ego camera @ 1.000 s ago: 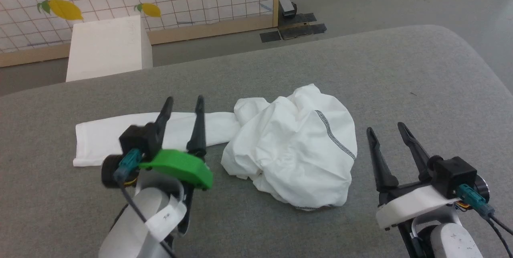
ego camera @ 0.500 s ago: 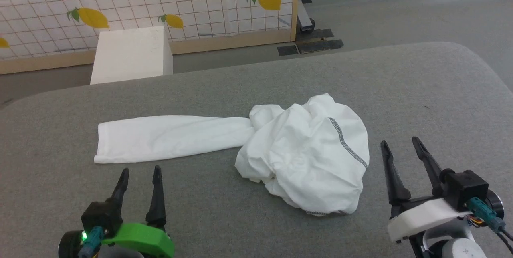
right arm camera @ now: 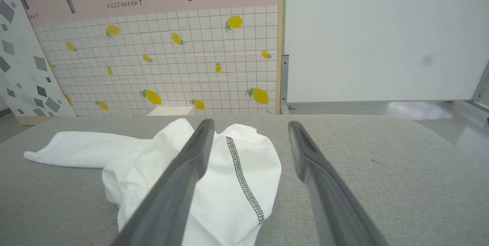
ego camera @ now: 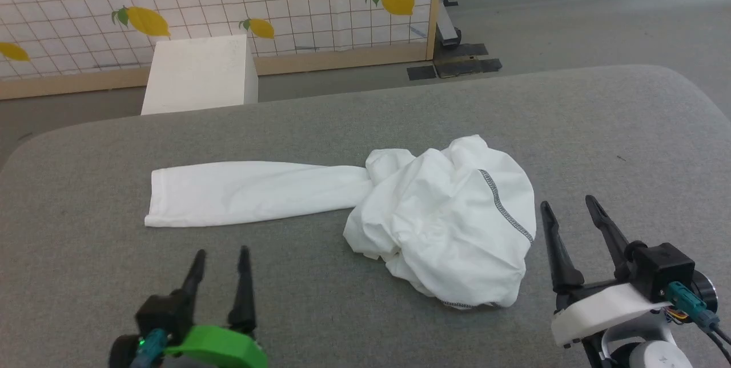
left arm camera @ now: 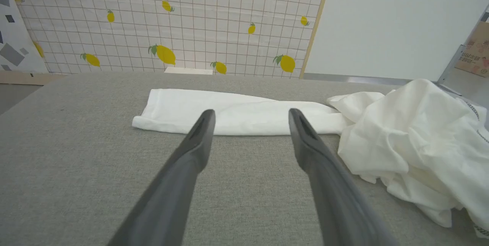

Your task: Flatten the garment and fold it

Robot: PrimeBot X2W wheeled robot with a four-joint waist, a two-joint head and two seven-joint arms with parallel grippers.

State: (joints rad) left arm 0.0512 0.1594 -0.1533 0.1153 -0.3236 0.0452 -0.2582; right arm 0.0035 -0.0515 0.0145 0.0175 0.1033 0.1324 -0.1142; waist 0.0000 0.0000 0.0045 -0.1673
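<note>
White T-shirt (ego camera: 445,225) lies on the grey fabric-covered table (ego camera: 599,122), not flattened. Main body is a crumpled heap right of centre. One long strip (ego camera: 251,194) of it runs out flat toward the robot's left and ends in a straight hem. A grey zigzag seam (ego camera: 505,208) shows on the heap's right side.

Left jaws: spread wide, empty. The fingers (ego camera: 244,282) hover near the table's front edge, short of the strip, clear of the cloth. In the left wrist view the strip (left arm camera: 229,112) lies crosswise just past the fingertips.

Right jaws: spread wide, empty, just beside the heap's right edge; can't tell if they touch it. In the right wrist view one finger overlaps the heap and the seam sits between the two.

A white box (ego camera: 200,74) stands on the floor beyond the table's far edge, in front of a lemon-print grid panel (ego camera: 320,2).
</note>
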